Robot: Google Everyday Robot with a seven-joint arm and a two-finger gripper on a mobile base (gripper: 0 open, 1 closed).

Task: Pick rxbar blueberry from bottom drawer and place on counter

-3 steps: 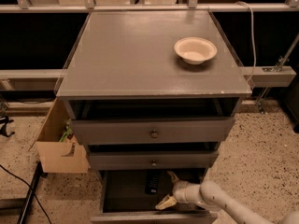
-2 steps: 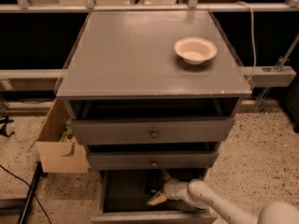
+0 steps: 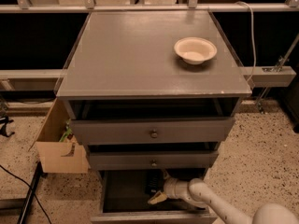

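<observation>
Occlusions at bottom drawer (image 3: pixel 124 192).
Rear hidden under middle drawer (image 3: pixel 140 161); front cropped by lower edge. Gripper (image 3: pixel 158 188) inside, right of centre, by bar (image 3: pixel 150 185); bar's outline and print too dim to tell. Arm (image 3: pixel 219 207) cropped at lower right.

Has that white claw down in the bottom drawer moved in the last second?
Yes. The gripper has shifted left inside the bottom drawer, now almost under the middle drawer's knob.

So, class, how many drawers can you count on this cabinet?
3, stacked under the counter: the top drawer, slightly open; the middle drawer, slightly open; the bottom drawer, pulled out, with the gripper reaching inside it. None seem hidden.
</observation>
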